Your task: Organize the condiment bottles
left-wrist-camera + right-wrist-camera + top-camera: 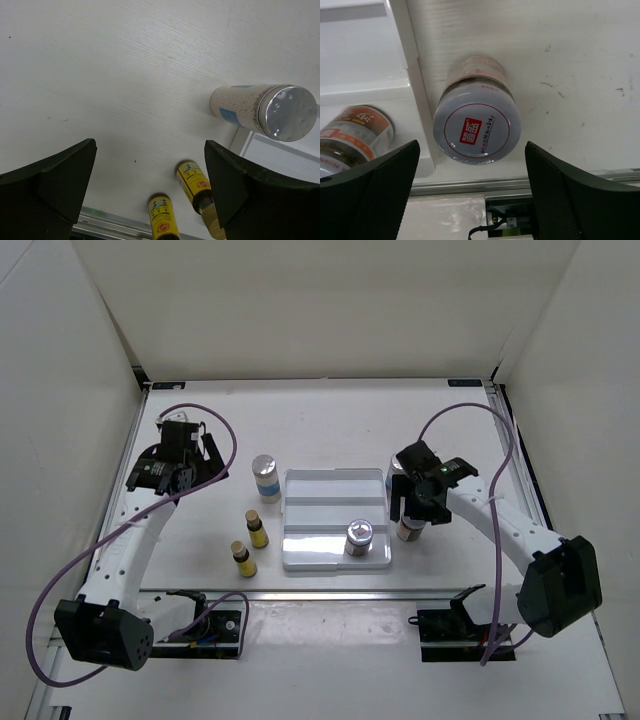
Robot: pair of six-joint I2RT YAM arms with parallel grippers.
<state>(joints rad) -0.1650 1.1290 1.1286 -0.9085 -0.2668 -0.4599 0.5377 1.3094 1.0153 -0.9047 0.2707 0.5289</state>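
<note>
A white cylinder bottle (265,478) with a silver cap and blue band stands left of the white tray (335,490). It also shows in the left wrist view (250,106). Two yellow gold-capped bottles (256,528) (242,558) stand in front of it, and both show in the left wrist view (194,181) (162,215). One red-labelled jar (359,537) stands in the tray's front step. A second jar (477,127) stands on the table just right of the tray. My right gripper (418,508) hovers open above it. My left gripper (188,472) is open and empty, left of the bottles. Another bottle (394,478) is mostly hidden behind my right gripper.
The tray's right rim (415,100) runs close beside the jar on the table. The table's metal front edge (520,187) lies just near of it. White walls enclose the table on three sides.
</note>
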